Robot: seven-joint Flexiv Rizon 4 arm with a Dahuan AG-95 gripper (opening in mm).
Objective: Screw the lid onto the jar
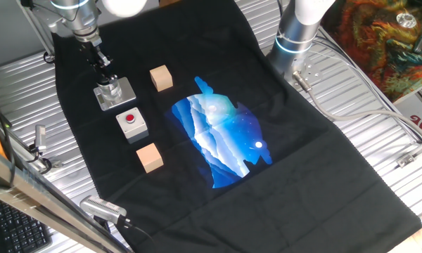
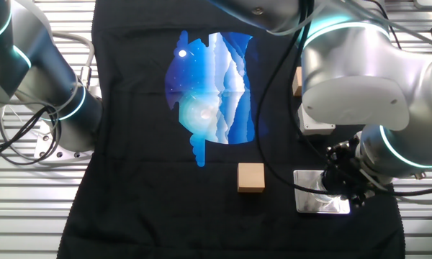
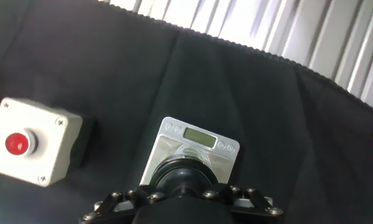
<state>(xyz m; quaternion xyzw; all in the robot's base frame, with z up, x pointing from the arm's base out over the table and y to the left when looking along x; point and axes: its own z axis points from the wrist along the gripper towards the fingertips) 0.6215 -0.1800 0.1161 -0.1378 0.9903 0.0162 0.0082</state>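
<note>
The jar [image 1: 111, 89] is a small clear cylinder standing on a grey square digital scale at the left of the black cloth. My gripper [image 1: 104, 72] comes down right over it. In the hand view the round black lid [image 3: 185, 173] sits between the fingers on top of the jar [image 3: 193, 151], and the scale [image 3: 199, 135] shows beyond it. My gripper [image 3: 185, 190] is shut on the lid. In the other fixed view my gripper [image 2: 345, 185] covers the jar, and only the scale [image 2: 313, 203] shows.
A grey box with a red button [image 1: 132, 124] stands just in front of the scale. One wooden cube [image 1: 161, 78] lies to the right of the jar, another [image 1: 149, 157] nearer the front. A second arm's base [image 1: 295, 31] stands at the back right. A blue print [image 1: 221, 133] marks the cloth's middle.
</note>
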